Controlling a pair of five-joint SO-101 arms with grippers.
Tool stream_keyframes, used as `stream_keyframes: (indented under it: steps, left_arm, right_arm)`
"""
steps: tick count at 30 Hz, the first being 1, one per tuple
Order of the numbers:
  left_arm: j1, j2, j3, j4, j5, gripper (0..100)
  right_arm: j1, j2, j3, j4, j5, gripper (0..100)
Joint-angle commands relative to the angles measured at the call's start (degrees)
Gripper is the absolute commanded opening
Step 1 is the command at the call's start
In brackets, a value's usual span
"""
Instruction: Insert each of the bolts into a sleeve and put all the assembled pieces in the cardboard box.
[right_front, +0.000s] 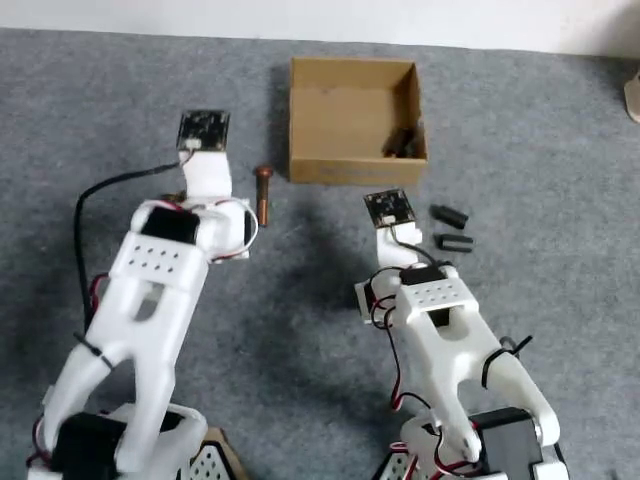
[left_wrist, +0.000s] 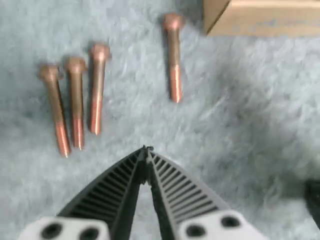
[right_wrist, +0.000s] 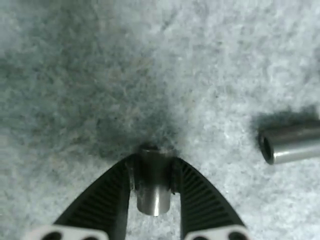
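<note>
Looking partly done: dark pieces (right_front: 403, 142) sitting in cardboard box (right_front: 340, 170); four bolts (left_wrist: 96, 90) lying loose near box. Left hand (left_wrist: 146, 150) clenching empty, right hand (right_wrist: 154, 167) gripping sleeve (right_wrist: 154, 192).

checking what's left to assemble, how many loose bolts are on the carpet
4. Three bolts lie side by side ahead of the left hand; a fourth bolt lies apart, nearer the cardboard box. Any inside the box may be hidden.
</note>
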Motion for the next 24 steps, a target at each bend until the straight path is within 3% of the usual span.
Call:
stream_keyframes:
  steps: [1, 4, 8, 11, 17, 24]
  left_arm:
    - [0.6, 5.8, -11.4, 6.2, -5.4, 1]
    - [-1.3, 14.5, -22.2, 13.8, -9.6, 1]
    - [-1.5, 25.6, -33.8, 18.4, -9.7, 1]
    - [-1.5, 32.0, -39.6, 18.6, -8.2, 4]
    - [-1.4, 40.4, -45.8, 18.2, -1.7, 24]
    - [-1.6, 47.3, -48.7, 13.4, 1.9, 19]
  right_arm:
    - [-1.1, -0.3, 0.2, -1.4, 1.7, 0.5]
    - [-1.1, -0.4, 2.2, -4.3, 1.8, 0.5]
    - [-1.1, -0.4, 2.7, -4.9, 1.8, 0.5]
    - [-1.1, -0.4, 2.7, -4.9, 1.8, 0.5]
    - [-1.1, -0.4, 2.8, -4.9, 1.8, 0.5]
    - [-1.1, -0.4, 2.8, -4.9, 1.8, 0.5]
